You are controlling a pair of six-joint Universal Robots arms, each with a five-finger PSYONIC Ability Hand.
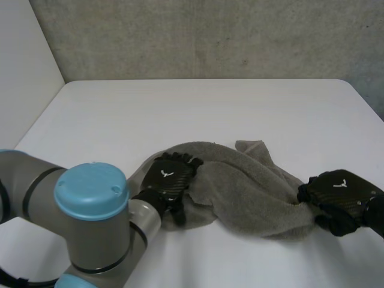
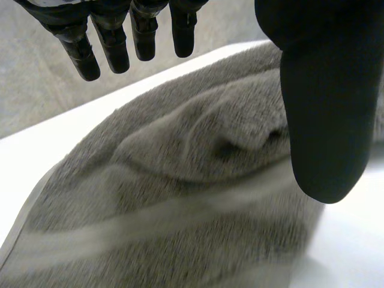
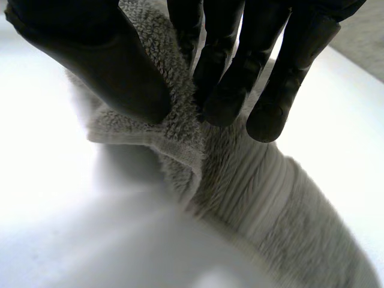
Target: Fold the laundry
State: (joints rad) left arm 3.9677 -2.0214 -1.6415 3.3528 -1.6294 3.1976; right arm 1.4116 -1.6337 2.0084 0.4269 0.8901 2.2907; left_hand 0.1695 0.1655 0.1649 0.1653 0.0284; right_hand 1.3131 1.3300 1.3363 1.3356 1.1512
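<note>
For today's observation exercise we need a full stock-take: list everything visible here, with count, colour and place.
wall: one, grey, at the back
table: one, white, in front of the wall
towel: one, grey, crumpled on the table's near part
left arm: one, grey with a light-blue cap, near left
left hand: one, black, open, over the towel's left end
right hand: one, black, pinching the towel's right end

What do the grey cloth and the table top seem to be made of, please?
The towel looks like terry cloth, probably cotton. It is grey and matt, with a fuzzy looped pile and a flat woven band across it. The table is white, hard and smooth, with an even surface and no visible grain. It may be laminate or painted board, but the look leaves that open.
</note>
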